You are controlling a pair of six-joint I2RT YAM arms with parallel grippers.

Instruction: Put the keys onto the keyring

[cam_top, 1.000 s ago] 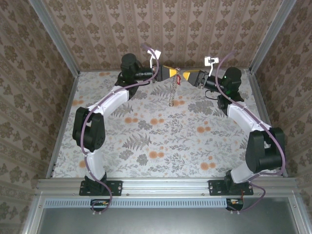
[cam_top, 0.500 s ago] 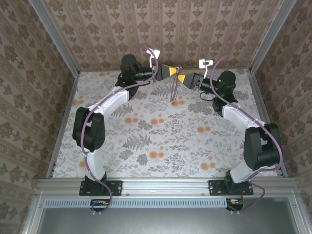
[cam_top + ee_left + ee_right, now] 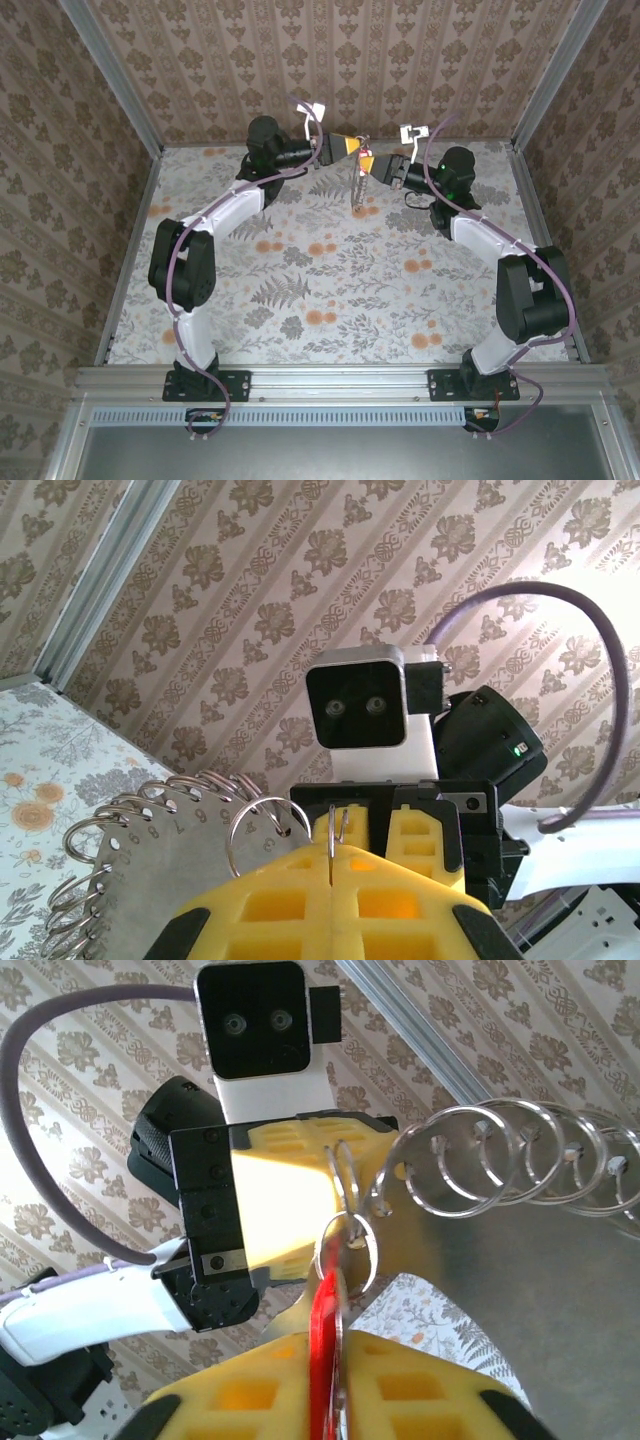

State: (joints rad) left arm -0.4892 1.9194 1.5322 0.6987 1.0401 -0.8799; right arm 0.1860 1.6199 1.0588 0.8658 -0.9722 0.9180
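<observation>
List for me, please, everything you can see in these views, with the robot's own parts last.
Key: one, red head, clamped in the right gripper, its far end at a small split ring.
Keyring: one, grey plate edged with silvery split rings, hanging from the left gripper.
Table: one, pale floral print, under both arms.
Walls: three, brown patterned wallpaper, around the table.
Frame rail: one, silver, near edge.
Left gripper: one, yellow fingers, shut on a ring of the keyring.
Right gripper: one, yellow fingers, shut on the key, facing the left gripper.
Arms: two, white and black with purple cables; left arm, right arm.
</observation>
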